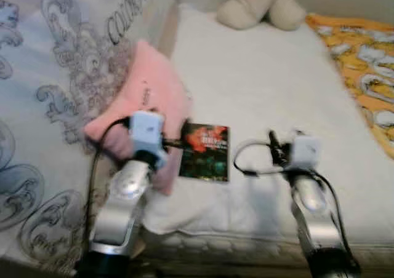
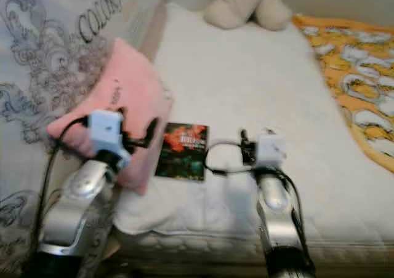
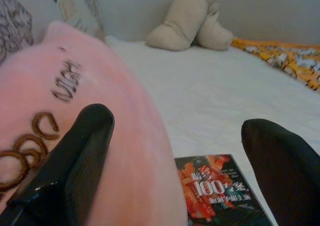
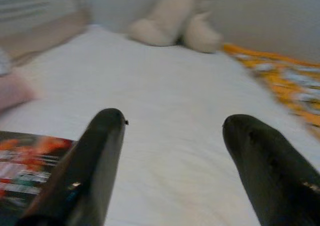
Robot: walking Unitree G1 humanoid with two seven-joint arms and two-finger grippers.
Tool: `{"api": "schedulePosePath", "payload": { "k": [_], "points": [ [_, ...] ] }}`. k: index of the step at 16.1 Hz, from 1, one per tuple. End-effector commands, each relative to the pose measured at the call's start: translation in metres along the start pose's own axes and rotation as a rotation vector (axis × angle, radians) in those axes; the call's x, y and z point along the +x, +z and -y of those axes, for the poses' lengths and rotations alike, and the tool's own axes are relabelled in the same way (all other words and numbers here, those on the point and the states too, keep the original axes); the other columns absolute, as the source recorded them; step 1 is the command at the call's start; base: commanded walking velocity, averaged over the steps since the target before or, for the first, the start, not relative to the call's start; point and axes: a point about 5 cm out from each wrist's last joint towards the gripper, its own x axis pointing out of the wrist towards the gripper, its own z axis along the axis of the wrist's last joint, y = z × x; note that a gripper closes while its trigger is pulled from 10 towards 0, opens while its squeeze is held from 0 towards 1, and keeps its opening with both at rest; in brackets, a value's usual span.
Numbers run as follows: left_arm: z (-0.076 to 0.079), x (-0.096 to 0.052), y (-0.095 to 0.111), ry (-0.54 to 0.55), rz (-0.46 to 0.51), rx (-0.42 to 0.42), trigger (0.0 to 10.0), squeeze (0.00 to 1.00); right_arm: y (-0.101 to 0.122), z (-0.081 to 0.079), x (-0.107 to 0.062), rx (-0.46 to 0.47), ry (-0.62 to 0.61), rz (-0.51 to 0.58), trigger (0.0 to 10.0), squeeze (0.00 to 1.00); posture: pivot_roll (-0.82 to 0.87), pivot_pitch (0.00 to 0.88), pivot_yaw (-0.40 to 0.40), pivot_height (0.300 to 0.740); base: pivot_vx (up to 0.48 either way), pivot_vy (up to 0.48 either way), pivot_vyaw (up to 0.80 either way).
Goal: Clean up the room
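Book (image 1: 205, 152) flat on white bed (image 1: 271, 87), touching pink pillow (image 1: 148, 109); left gripper (image 3: 175, 151) fingers spread wide over pillow edge, empty; right gripper (image 4: 172, 151) likewise agape, empty, beside book.

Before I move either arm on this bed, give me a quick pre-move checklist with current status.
1. left gripper open: ok, fingers spread.
2. right gripper open: ok, nothing between the fingers.
3. Left gripper lined up on the pink pillow: ok, one finger against it, not closed.
4. book free to lift: ok, flat on the white mattress, its edge beside the pillow.
5. Path past the plush toy: ok, far at the bed's head.
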Motion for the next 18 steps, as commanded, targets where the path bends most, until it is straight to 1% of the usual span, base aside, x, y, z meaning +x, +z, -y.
{"api": "schedulePosePath", "payload": {
  "k": [1,2,3,4,5,6,7,8,9,11,14,16,18],
  "points": [
    [-0.013,-0.008,-0.013,0.103,-0.048,-0.004,10.0,0.00,0.028,0.002,-0.019,0.060,0.034,0.156,10.0,1.00,0.05,0.000,-0.096,0.740,0.000,0.000,0.00],
    [-0.021,-0.020,-0.024,0.157,-0.081,0.006,10.0,0.00,0.028,0.002,-0.036,0.152,0.070,0.168,10.0,1.00,0.05,0.000,-0.090,0.740,0.000,0.000,0.00],
    [-0.021,-0.024,-0.027,0.162,-0.076,-0.002,10.0,0.00,0.021,0.006,-0.040,0.161,0.056,0.123,10.0,1.00,0.06,0.000,-0.086,0.740,0.000,0.000,0.00],
    [-0.021,-0.025,-0.027,0.163,-0.074,-0.005,10.0,0.00,0.020,0.007,-0.040,0.159,0.052,0.114,10.0,1.00,0.06,0.000,-0.086,0.740,0.000,0.000,0.00],
    [-0.018,-0.024,-0.025,0.152,-0.058,0.003,10.0,0.00,0.013,0.004,-0.037,0.181,0.057,0.078,10.0,1.00,0.05,0.000,-0.075,0.740,0.000,0.000,0.00],
    [-0.013,-0.018,-0.020,0.129,-0.011,0.012,10.0,0.00,0.008,-0.002,-0.027,0.192,0.070,0.008,10.0,0.78,0.04,0.000,-0.064,0.740,0.000,-0.431,0.00],
    [-0.011,-0.015,-0.017,0.123,0.007,0.006,10.0,0.00,0.008,-0.002,-0.023,0.192,0.063,-0.007,10.0,0.00,0.03,0.000,-0.064,0.740,0.000,-0.431,0.00],
    [-0.008,-0.013,-0.014,0.117,0.035,-0.003,10.0,0.00,0.012,0.005,-0.016,0.184,0.037,-0.012,10.0,0.00,0.03,0.000,-0.065,0.740,0.000,-0.431,0.00],
    [-0.007,-0.013,-0.013,0.117,0.043,-0.010,10.0,0.00,0.014,0.008,-0.015,0.164,0.035,-0.019,10.0,0.00,0.03,0.000,-0.069,0.740,0.000,-0.431,0.00],
    [-0.005,-0.014,-0.014,0.114,0.047,-0.031,10.0,0.00,0.013,0.008,-0.013,0.142,0.059,-0.038,10.0,0.00,0.04,0.000,-0.071,0.740,0.000,-0.431,0.00],
    [-0.007,-0.012,-0.008,0.106,0.085,-0.040,10.0,0.00,0.012,-0.004,-0.011,0.161,0.086,-0.045,10.0,0.00,0.04,0.000,-0.055,0.740,0.000,-0.431,0.00],
    [-0.006,-0.008,-0.001,0.067,0.115,-0.007,10.0,0.00,0.011,-0.012,-0.011,0.167,0.108,-0.047,10.0,0.00,0.04,0.000,-0.041,0.740,0.000,-0.431,0.00],
    [-0.005,-0.004,0.001,0.057,0.123,0.001,10.0,0.00,0.012,-0.012,-0.010,0.154,0.114,-0.046,10.0,0.00,0.03,0.000,-0.041,0.740,0.000,-0.426,0.00]
  ]
}}
